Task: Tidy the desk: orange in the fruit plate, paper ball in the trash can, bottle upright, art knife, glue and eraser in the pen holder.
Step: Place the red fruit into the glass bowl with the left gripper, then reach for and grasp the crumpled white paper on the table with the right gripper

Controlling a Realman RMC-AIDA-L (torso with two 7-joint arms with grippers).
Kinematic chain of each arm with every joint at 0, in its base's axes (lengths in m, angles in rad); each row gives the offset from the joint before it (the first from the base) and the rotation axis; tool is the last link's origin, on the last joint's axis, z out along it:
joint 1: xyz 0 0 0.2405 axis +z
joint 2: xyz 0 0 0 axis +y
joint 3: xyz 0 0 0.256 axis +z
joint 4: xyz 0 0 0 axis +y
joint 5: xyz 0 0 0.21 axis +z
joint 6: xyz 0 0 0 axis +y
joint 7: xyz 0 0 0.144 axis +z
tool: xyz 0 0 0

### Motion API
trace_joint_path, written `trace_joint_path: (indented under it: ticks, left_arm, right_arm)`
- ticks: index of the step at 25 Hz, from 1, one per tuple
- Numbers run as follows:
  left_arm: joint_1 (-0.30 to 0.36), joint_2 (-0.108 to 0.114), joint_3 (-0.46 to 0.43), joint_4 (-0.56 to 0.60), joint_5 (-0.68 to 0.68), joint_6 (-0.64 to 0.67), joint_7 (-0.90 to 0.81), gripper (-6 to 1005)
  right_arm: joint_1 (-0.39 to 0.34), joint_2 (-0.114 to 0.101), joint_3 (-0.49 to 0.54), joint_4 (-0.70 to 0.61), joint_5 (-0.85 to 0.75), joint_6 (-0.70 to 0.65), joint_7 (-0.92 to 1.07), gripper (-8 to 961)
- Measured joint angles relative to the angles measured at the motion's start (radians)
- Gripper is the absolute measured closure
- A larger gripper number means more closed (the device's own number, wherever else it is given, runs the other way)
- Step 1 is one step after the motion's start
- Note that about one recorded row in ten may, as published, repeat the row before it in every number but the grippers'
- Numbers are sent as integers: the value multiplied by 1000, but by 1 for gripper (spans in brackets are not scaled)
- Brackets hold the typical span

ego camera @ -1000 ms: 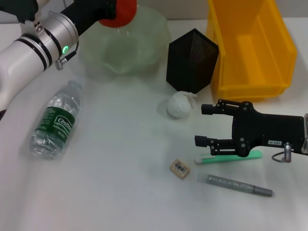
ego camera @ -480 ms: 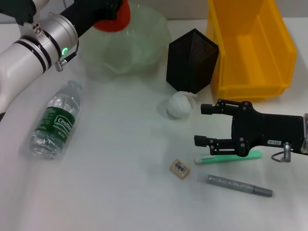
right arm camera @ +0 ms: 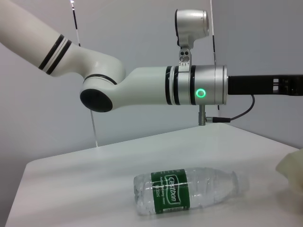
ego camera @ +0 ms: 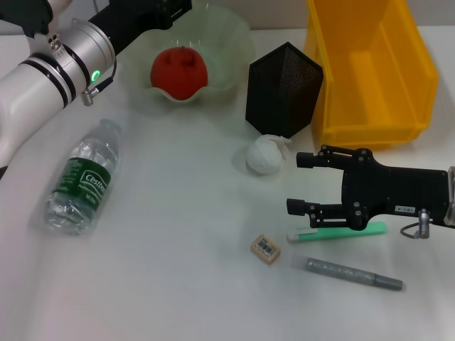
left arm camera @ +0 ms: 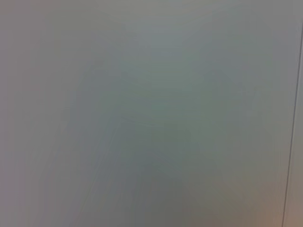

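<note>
Here the bottle [ego camera: 80, 178], green label reading "Cestbon", lies flat; right claw [ego camera: 297, 183] open, left's state unclear.

White desk [ego camera: 178, 234] with a fruit plate [ego camera: 231, 50], pen holder [ego camera: 283, 89], trash can [ego camera: 370, 71], paper ball [ego camera: 264, 155], a bottle [ego camera: 82, 177] on its side, eraser [ego camera: 265, 248], green stick [ego camera: 338, 232] and grey pen-like thing [ego camera: 353, 273].

You are looking at a white tabletop [ego camera: 178, 234] with a smooth matte surface, evenly lit with only soft shadows. Behind it, the right wrist view shows you a plain pale grey wall [right arm camera: 142, 56]. The left wrist view shows only a blank grey-green surface.
</note>
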Motion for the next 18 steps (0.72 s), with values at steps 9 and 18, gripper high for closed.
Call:
trace_joint_path:
  ticks: [9, 18]
  left_arm:
    - [2, 0, 0, 0, 1, 4, -10, 165]
    - [112, 7, 46, 65, 46, 206, -164, 165]
  right_arm:
    - [0, 0, 1, 0, 0, 0, 0, 146]
    - [-2, 0, 3, 0, 0, 0, 0, 146]
